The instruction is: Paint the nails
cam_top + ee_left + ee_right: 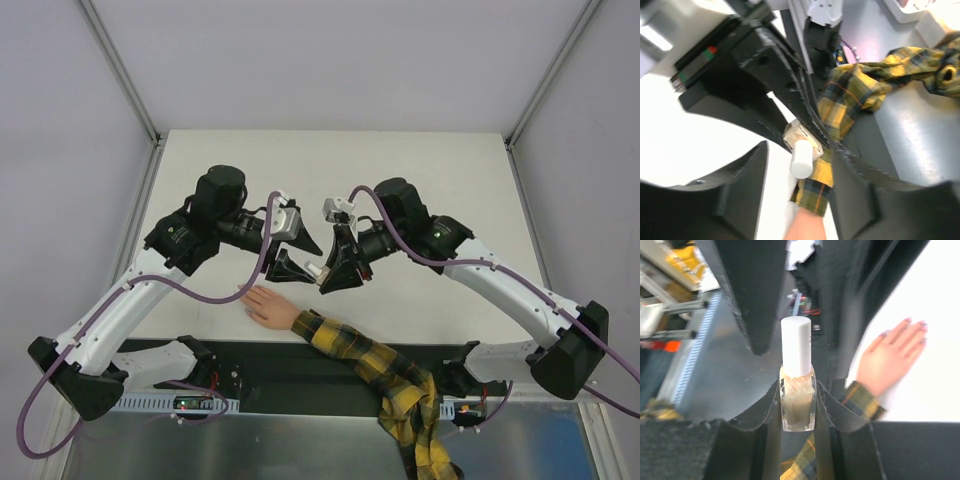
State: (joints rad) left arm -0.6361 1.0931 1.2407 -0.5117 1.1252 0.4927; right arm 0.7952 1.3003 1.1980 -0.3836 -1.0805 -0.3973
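My right gripper is shut on a small glass nail polish bottle with a white cap, held above the table near its front edge. It also shows in the top view. My left gripper is open, its jaws on either side of the cap and apart from it; in the top view the left gripper faces the bottle. The flesh-coloured hand lies flat below them, ending a yellow-and-black plaid sleeve. Its nails look pinkish-purple in the right wrist view.
The sleeve trails off the table's front edge over the black base rail and the grey shelf. Metal frame posts stand at the table's back corners. Purple cables loop around both arms.
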